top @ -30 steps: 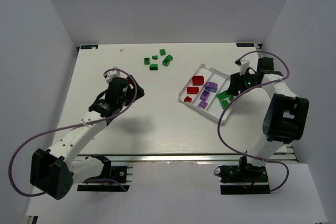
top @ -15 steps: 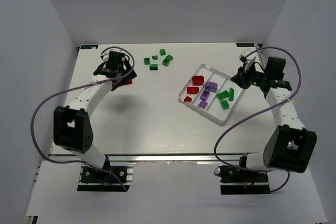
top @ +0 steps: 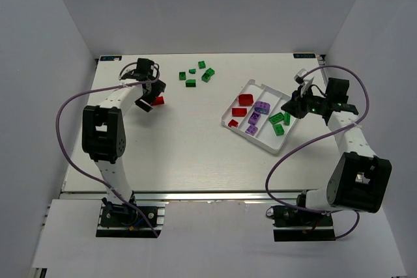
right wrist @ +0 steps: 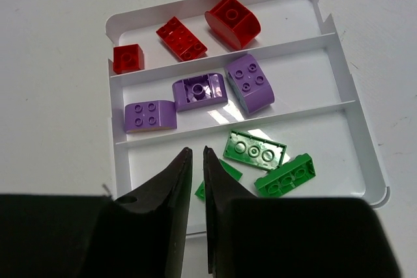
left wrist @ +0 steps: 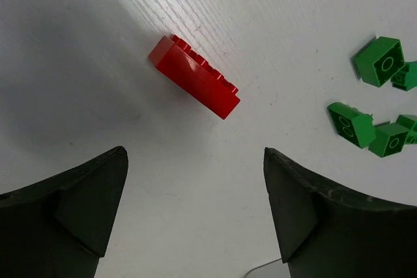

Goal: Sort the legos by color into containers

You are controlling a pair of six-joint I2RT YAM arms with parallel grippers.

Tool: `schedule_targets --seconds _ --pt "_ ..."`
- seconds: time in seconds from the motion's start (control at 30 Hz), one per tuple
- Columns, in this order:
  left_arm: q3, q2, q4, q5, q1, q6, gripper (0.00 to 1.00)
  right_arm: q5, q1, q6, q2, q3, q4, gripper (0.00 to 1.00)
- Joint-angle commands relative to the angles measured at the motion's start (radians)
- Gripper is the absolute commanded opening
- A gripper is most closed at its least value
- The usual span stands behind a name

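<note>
A: Under it all?
B: A white desk (top: 195,154), matte, faintly streaked with fine grain lines in the left wrist view. A soft grey shadow (left wrist: 58,50) lying across the upper left there.
A: Around that?
B: Plain pale panels on three sides: a left wall (top: 45,63), a back wall (top: 208,11), a right wall (top: 384,43), each meeting a desk edge.
A: Along the near edge?
B: An aluminium rail (top: 215,195), spanning the full width, bright on top. Nearer still, a white ledge (top: 215,245), just beside the rail.
A: At the far corners?
B: Two small dark tags (top: 111,58), one per corner, against the back wall. Markings too small to read.
</note>
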State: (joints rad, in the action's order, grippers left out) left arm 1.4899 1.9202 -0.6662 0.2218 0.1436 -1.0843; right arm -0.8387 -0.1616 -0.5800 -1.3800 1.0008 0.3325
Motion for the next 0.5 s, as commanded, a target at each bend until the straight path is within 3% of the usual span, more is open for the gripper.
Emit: schedule_targets --seconds 0.0,0.47 --pt "0.046 0.037 -0.01 -0.048 -0.018 -0.126 0.94 -0.005 -0.001 0.022 0.033 -0.025 -0.039 0.18" --pt "0.222 0.25 0.011 -0.105 -0.044 -0.193 0.84 -0.01 -0.001 0.04 0.027 -0.05 -0.056 0.19"
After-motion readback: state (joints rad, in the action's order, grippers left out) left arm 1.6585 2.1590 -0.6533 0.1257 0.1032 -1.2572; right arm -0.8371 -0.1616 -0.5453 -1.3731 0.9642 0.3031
